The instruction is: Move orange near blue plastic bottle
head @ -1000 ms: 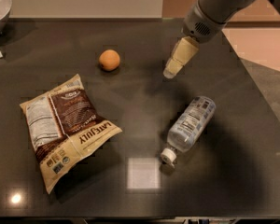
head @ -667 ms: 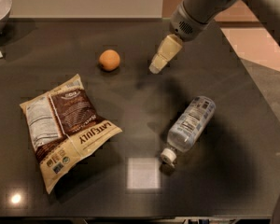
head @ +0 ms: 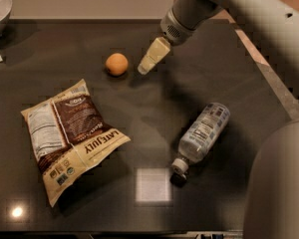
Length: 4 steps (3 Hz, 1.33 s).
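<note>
Gripper [head: 144,67] beside smooth round orange [head: 116,63].

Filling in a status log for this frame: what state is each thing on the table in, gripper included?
orange: sitting on the table, untouched.
blue plastic bottle: lying on its side, cap on.
snack bag: lying flat, printed side up.
gripper: close beside the orange, not touching it, holding nothing.

Dark glossy table [head: 55,44]: pale wall [head: 89,1] behind, square light reflection [head: 153,184] near its front edge, gripper [head: 144,68] above its far half.
</note>
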### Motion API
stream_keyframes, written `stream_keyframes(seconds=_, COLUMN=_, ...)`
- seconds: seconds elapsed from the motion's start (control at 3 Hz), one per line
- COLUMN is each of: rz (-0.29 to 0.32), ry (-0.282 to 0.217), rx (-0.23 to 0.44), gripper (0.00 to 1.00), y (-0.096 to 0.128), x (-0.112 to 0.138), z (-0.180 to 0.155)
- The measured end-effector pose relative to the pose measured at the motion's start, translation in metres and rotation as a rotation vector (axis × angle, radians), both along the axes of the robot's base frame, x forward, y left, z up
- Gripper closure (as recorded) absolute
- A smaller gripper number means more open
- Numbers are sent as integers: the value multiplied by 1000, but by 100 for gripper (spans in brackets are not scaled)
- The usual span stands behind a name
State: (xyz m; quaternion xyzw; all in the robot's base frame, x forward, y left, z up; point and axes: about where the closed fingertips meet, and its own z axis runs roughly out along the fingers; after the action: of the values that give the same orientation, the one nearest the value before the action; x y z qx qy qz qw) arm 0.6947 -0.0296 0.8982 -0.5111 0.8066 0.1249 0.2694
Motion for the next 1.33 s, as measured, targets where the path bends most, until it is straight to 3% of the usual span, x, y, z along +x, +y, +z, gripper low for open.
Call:
stream_keyframes(seconds=0.67, rz=56, ry=14, rx=32, gripper=0, y=52, x=20, z=-20)
stream_keyframes(seconds=1.33, rz=123, ry=33, rx=37, gripper=0, y=96, x=24, z=-37)
